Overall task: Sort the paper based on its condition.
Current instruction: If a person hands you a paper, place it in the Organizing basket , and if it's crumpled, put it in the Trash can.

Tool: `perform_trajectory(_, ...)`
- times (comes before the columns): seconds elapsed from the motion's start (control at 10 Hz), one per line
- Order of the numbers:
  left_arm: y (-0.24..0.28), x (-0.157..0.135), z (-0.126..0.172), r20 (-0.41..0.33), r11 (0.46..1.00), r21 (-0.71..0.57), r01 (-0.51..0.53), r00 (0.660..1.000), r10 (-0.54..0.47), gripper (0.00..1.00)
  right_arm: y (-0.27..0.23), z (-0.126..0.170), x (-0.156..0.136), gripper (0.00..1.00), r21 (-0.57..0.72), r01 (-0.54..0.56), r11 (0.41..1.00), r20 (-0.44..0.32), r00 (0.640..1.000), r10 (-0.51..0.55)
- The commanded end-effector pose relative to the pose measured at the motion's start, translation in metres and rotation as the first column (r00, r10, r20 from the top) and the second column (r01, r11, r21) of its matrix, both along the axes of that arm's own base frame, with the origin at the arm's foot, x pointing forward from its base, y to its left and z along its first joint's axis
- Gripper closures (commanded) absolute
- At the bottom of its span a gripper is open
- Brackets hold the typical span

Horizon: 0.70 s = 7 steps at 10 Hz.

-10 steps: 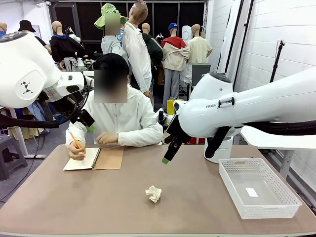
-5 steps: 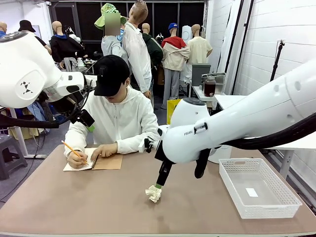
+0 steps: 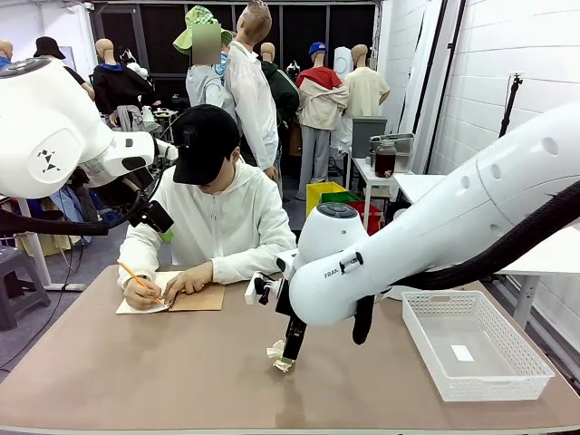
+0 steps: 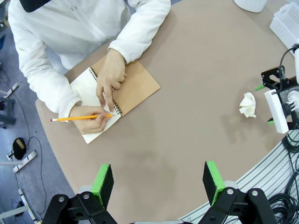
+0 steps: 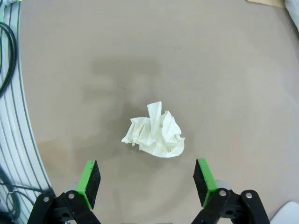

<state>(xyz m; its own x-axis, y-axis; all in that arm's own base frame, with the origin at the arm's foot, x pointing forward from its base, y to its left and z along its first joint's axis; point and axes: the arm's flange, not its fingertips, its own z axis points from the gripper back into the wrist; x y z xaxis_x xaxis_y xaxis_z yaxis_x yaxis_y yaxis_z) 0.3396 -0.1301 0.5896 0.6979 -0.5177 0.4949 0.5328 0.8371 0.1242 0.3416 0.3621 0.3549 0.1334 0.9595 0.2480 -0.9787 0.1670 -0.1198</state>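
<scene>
White crumpled paper (image 5: pixel 154 135) on bench (image 5: pixel 233 70), right claw (image 5: pixel 145 180) wide open over it; grasp step, not low enough yet, next lower further and pinch

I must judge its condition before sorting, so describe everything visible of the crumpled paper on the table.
The paper is a thin white sheet crushed into a loose, irregular wad, with deep creases and one flap sticking up. It lies on the brown table, touching nothing else. The open right claw is poised over it, one green pad on either side, clear of the paper.
</scene>
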Motion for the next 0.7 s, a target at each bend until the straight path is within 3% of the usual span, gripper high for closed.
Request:
perform_trajectory(0.0,0.002,0.000,0.001,0.002,1.000,0.000,0.002,1.000,-0.002,0.00,0.014,-0.005,0.009,0.00,-0.013,-0.013,1.000,0.019,1.000,0.013)
perform_trajectory(0.6,0.002,0.000,0.001,0.002,1.000,0.000,0.002,1.000,-0.002,0.00,0.025,-0.018,0.026,0.00,-0.047,-0.089,0.995,-0.049,0.995,0.087)
